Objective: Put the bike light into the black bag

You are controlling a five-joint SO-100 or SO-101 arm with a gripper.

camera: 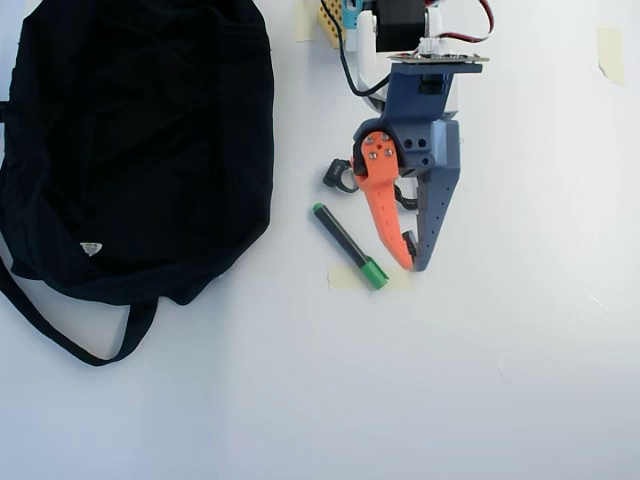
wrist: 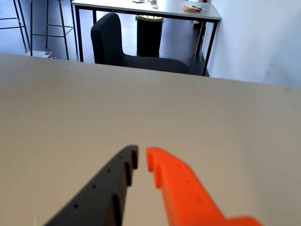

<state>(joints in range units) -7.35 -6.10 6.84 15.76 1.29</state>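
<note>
One end effector point(camera: 411, 262), one black bag point(camera: 140, 140), one bike light point(camera: 340, 177), one marker point(camera: 349, 246)

Tool point(camera: 411, 263) nearly closed and empty, fingertips almost touching.

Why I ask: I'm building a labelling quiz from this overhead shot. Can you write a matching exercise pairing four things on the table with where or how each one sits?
Things:
1. black bag
2. bike light
3. marker
4. gripper

Descriptions, all in the overhead view:
a. green end resting on a tape patch
b. fills the far left of the picture
c. small, just left of the orange finger's base
d. shut, empty, tips pointing toward the bottom edge

Pairs: 1-b, 2-c, 3-a, 4-d
</note>
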